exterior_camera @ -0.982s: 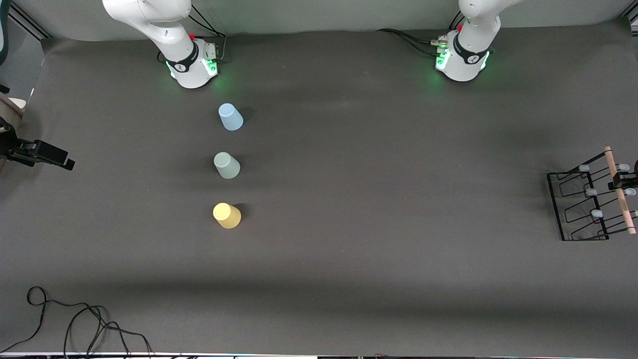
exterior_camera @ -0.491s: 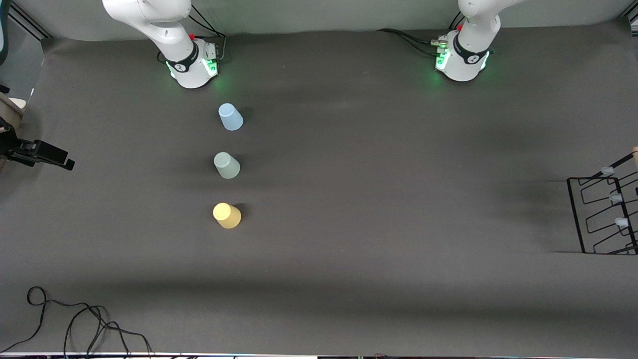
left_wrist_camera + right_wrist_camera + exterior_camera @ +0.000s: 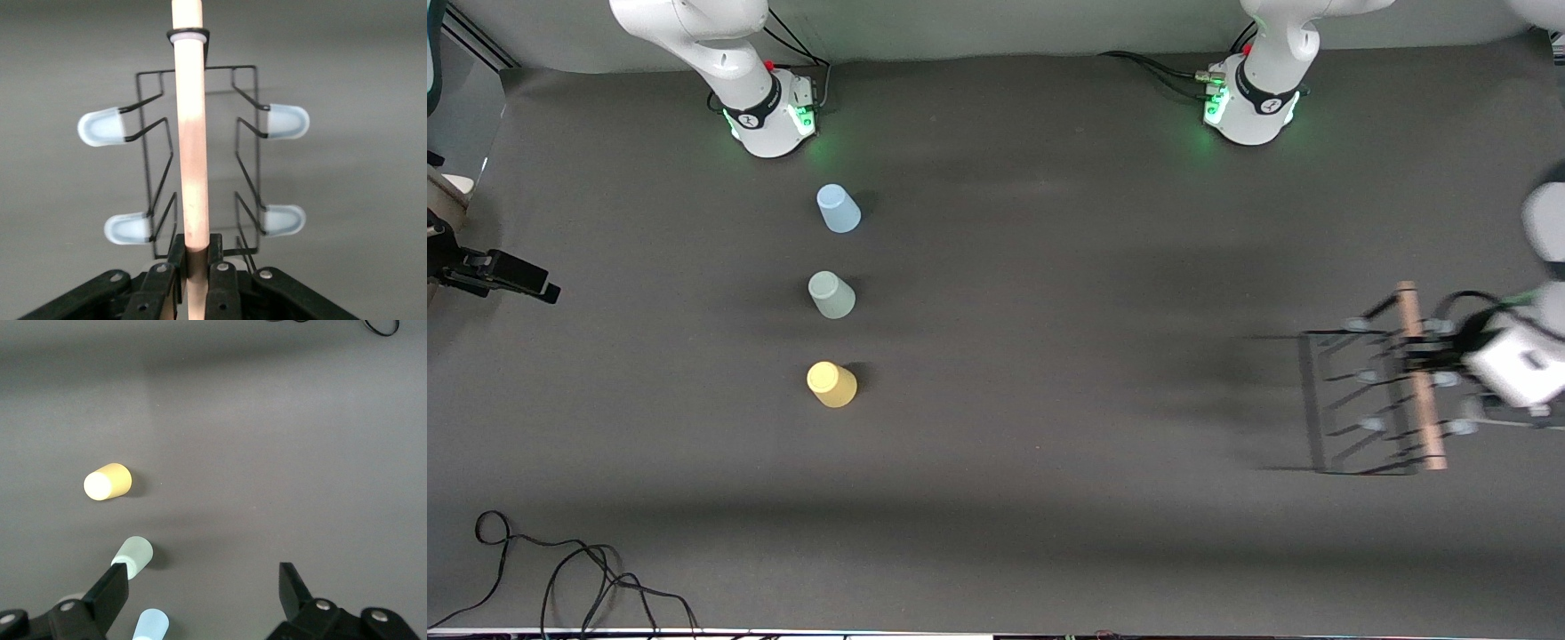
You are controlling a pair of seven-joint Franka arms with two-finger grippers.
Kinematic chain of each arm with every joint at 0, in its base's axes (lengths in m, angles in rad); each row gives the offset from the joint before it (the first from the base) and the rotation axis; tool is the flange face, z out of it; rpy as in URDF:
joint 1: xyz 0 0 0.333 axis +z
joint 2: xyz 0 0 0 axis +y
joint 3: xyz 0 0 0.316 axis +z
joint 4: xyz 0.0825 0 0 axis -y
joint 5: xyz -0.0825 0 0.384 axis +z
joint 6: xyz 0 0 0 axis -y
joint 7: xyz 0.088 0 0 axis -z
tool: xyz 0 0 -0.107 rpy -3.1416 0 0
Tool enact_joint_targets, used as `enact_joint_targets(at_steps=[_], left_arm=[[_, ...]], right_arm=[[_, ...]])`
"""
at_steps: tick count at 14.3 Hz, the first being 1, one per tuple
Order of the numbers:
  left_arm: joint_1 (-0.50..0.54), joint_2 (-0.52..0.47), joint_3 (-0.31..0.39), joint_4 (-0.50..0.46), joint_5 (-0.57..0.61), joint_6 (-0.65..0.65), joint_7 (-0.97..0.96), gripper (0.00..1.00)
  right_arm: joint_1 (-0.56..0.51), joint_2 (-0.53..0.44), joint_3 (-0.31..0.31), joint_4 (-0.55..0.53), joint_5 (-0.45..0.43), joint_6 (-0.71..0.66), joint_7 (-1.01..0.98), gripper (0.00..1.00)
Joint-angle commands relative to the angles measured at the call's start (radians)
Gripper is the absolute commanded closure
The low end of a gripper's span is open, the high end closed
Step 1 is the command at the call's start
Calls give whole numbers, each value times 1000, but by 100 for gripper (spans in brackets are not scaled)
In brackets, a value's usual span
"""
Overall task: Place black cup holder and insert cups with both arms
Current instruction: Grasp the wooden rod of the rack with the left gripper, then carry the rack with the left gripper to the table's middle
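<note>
The black cup holder (image 3: pixel 1360 400) hangs in my left gripper (image 3: pixel 1427 360) above the table at the left arm's end, casting a shadow below. In the left wrist view the gripper (image 3: pixel 198 247) is shut on the wooden rod handle (image 3: pixel 190 147), with pale blue prong tips (image 3: pixel 100 128) on both sides. Three cups stand upside down in a row near the right arm's base: light blue (image 3: pixel 838 208), grey-green (image 3: pixel 831 294), yellow (image 3: pixel 831 384). My right gripper (image 3: pixel 203 580) is open and empty, high over the cups; yellow (image 3: pixel 107 482), grey-green (image 3: pixel 133 555) and blue (image 3: pixel 151 625) show below it.
A black cable (image 3: pixel 560 569) lies coiled at the near corner at the right arm's end. My black right gripper juts in at that end's table edge. The two green-lit bases (image 3: pixel 769 111) (image 3: pixel 1249 102) stand along the table's back edge.
The left gripper has carried the cup holder from the table's end toward the middle, and the left wrist has come into the front view. The cups have not moved.
</note>
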Motion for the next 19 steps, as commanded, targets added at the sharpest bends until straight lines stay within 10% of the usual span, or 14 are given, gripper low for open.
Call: enact_joint_targets(at_steps=[1,12,19], left_arm=[[-148,-17,22,4,10,0,-194,100],[-659,156,21,52,40,205,-783,100],[-705,339,-37,152,14,297,-926,100]], right_arm=[[-2,6,-1,18,11,-12,-4,0],[-2,6,-1,17,11,-12,-4,0],[-2,5,-1,17,11,-12,-4,0]])
